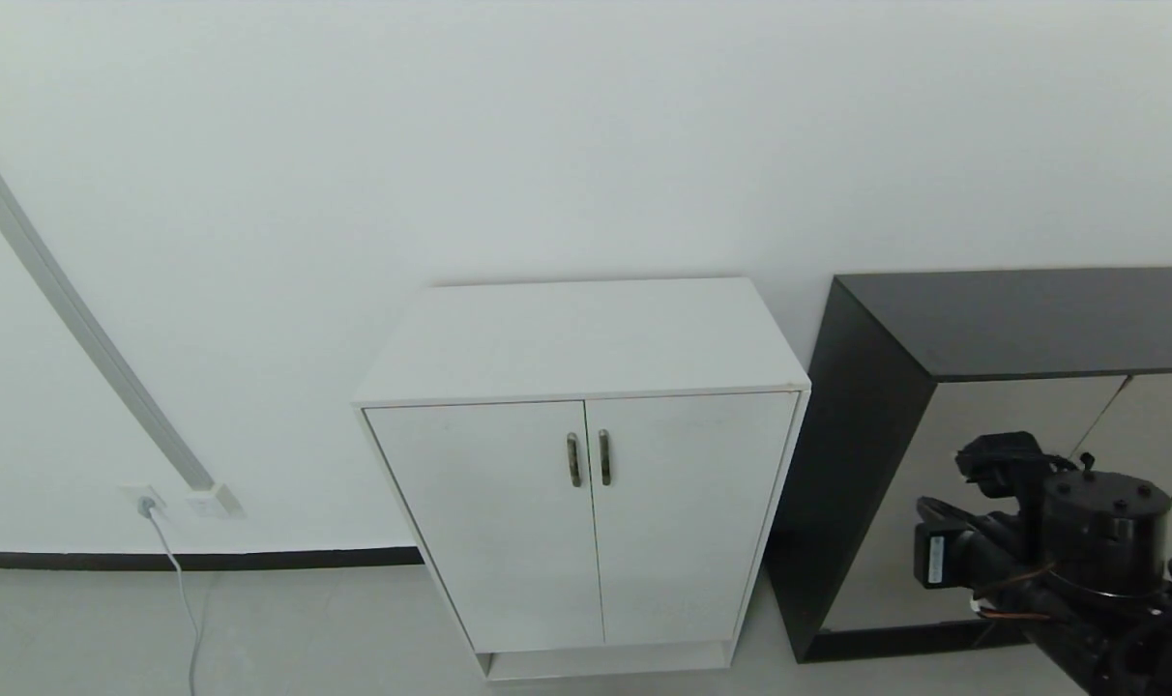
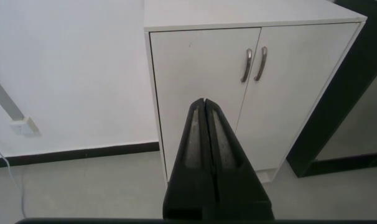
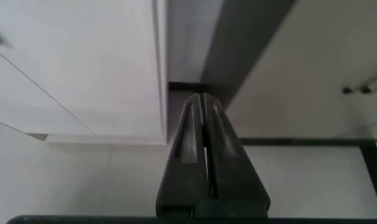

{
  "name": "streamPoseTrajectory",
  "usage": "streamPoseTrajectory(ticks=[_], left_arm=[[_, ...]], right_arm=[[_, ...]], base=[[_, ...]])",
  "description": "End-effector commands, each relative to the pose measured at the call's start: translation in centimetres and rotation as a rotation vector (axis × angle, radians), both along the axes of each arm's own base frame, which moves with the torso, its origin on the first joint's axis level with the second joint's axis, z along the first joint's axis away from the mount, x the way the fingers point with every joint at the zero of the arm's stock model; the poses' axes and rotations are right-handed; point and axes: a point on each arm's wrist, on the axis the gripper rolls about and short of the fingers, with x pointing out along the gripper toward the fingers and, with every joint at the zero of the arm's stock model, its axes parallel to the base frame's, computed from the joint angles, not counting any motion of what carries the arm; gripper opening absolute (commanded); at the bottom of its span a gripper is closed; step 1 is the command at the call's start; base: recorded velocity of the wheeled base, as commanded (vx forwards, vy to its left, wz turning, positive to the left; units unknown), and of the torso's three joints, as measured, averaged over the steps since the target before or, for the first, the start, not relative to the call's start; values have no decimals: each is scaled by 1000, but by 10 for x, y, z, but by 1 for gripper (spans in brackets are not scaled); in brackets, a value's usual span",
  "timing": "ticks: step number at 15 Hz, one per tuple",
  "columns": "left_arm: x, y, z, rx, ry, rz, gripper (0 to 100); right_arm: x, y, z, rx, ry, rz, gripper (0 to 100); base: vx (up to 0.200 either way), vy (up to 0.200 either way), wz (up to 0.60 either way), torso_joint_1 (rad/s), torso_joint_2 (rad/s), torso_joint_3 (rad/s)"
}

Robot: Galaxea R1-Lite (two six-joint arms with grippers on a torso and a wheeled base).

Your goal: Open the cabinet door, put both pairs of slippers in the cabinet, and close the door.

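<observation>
A: Item one, left tool (image 2: 204,109): fingers pressed together, empty. Right tool (image 3: 204,102): likewise.
B: Cabinet (image 1: 586,522)?
A: On the floor against the wall, doors closed, straight ahead of the left tool. Handles (image 2: 246,65): upright, paired at the centre seam. I judge the left arm better placed.
B: Right wrist view?
A: Cabinet's lower corner beside the black unit (image 3: 251,43). The left wrist view gives the handles.
</observation>
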Motion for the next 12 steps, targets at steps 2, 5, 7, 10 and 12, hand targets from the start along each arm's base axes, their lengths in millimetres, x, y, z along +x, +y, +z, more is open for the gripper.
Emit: streamPoseTrajectory(ticks=[2, 5, 7, 10, 12], left_arm=[[0, 0, 0, -1, 1, -1, 0], [0, 0, 0, -1, 1, -1, 0], [0, 0, 0, 1, 1, -1, 0], [0, 0, 0, -1, 1, 1, 0], [0, 0, 0, -1, 1, -1, 0]], right_arm=[[-30, -33, 10, 7, -23, -89, 0], [-54, -52, 13, 7, -37, -146, 0], [-65, -60, 18, 15, -48, -179, 0], [-85, -66, 24, 13, -30, -183, 0], [-102, -70, 25, 12, -9, -169, 0]], base=[[0, 0, 0, 0, 0, 0], [0, 0, 0, 0, 0, 0], [0, 0, 0, 0, 0, 0], [0, 0, 0, 0, 0, 0], [0, 0, 0, 0, 0, 0]])
